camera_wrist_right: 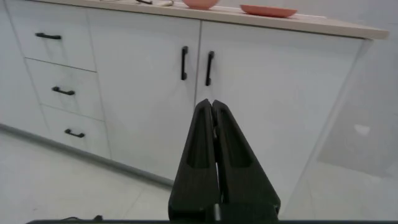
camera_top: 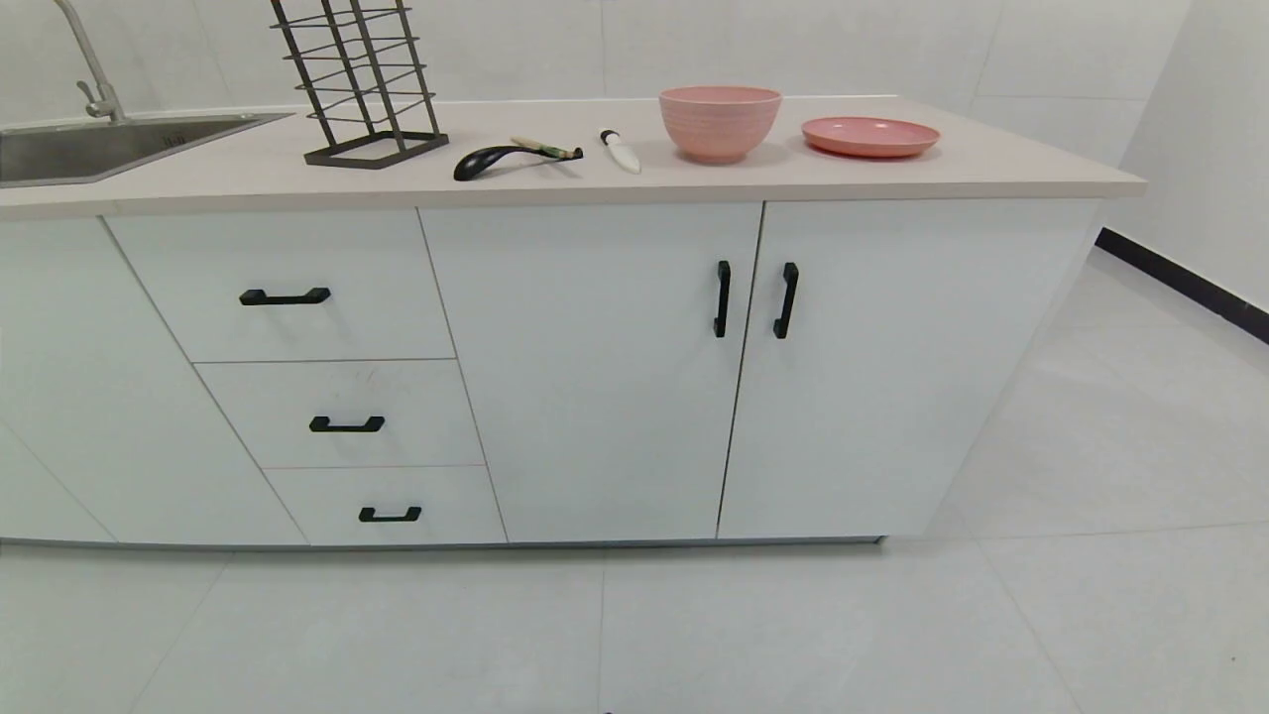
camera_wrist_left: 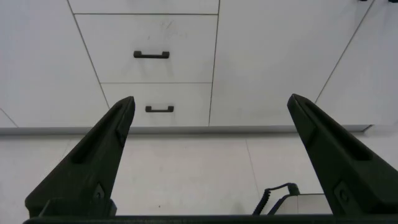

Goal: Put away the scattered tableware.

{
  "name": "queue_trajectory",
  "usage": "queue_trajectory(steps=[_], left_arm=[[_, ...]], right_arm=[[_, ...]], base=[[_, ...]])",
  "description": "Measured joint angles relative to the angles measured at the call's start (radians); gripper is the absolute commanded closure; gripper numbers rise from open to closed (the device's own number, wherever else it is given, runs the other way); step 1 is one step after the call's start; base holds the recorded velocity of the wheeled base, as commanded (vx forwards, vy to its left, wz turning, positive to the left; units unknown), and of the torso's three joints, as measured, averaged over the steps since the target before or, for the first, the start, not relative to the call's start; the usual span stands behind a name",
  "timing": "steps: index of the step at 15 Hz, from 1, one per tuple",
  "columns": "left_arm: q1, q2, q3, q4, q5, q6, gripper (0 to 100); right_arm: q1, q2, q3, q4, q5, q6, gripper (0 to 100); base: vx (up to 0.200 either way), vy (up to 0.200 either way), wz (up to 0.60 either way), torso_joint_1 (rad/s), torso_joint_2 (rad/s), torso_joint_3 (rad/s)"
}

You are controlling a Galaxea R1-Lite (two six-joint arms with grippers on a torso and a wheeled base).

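Tableware (camera_top: 540, 149) lies along your counter (camera_top: 248, 177): spoon (camera_top: 496, 159), knife (camera_top: 622, 151), bowl (camera_top: 720, 122), plate (camera_top: 869, 136). Your left gripper (camera_wrist_left: 211, 99) gapes wide before the drawers (camera_wrist_left: 149, 56); your right gripper (camera_wrist_right: 212, 104) is pressed closed.

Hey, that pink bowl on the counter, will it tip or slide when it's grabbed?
The bowl looks like matte plastic, so probably light and not fragile. Its base seems narrower than its rim, so a push near the top might tip it. On the smooth counter it could slide.
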Motion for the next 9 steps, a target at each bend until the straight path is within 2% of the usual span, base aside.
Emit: queue_trajectory(steps=[2,4,8,9], left_arm=[[0.0,0.0,0.0,0.0,0.0,0.003,0],[0.0,0.0,0.0,0.0,-0.001,0.005,0],[0.0,0.0,0.0,-0.001,-0.011,0.013,0],[0.0,0.0,0.0,-0.001,-0.013,0.015,0]], right_arm=[[0.029,0.164,-0.076,-0.056,0.014,0.0,100],[0.046,0.33,-0.113,-0.177,0.032,-0.003,100],[0.052,0.618,-0.057,-0.476,0.094,-0.047,100],[0.052,0.679,-0.043,-0.531,0.097,-0.06,0]], base=[[0.0,0.0,0.0,0.0,0.0,0.0],[0.0,0.0,0.0,0.0,0.0,0.0],[0.0,0.0,0.0,0.0,0.0,0.0],[0.0,0.0,0.0,0.0,0.0,0.0]])
